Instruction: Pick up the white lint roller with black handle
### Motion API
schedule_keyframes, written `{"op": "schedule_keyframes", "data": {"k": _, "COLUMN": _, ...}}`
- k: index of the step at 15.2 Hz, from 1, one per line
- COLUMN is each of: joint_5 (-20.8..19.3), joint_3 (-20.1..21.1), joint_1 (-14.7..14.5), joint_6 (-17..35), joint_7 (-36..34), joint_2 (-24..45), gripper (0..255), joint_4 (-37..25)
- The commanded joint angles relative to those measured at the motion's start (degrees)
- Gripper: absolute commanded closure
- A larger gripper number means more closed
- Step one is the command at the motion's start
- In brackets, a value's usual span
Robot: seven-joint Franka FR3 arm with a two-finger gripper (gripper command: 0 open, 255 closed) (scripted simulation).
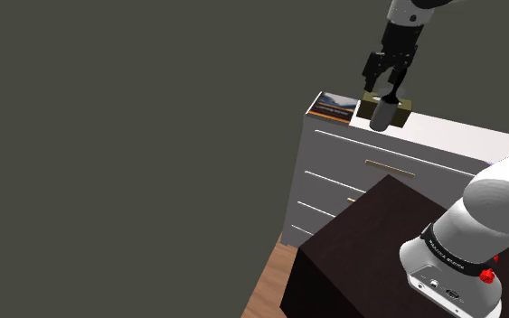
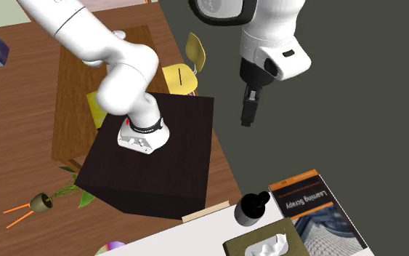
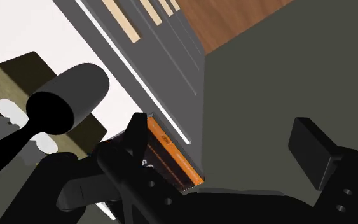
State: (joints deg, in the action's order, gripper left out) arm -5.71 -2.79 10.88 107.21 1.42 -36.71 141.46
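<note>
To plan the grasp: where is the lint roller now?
In the shoulder view, the lint roller is on the dresser near its front edge, beside the book and the tissue box.

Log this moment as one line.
phase: pre-grasp | pincer: open, empty | lint roller: standing handle-up on dresser, beside tissue box, not held | book: on dresser

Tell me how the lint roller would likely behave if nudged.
The lint roller stands on its roll end with the thin handle up, so it probably tips easily. Once down, its round body would likely roll. The tissue box beside it might block one side.
</note>
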Motion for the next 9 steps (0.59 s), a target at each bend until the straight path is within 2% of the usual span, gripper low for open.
{"op": "schedule_keyframes", "data": {"k": 1, "joint_5": -1.7, "joint_3": -1.1, "joint_1": 1.8, "joint_6": 3.5, "joint_7": -0.7, "joint_2": 2.2, "gripper": 0, "joint_4": 0.6}}
{"op": "schedule_keyframes", "data": {"k": 9, "joint_5": -7.7, "joint_3": -4.8, "joint_1": 8.6, "joint_6": 15.4, "joint_7": -5.0, "joint_2": 11.1, "gripper": 0, "joint_4": 1.3}}
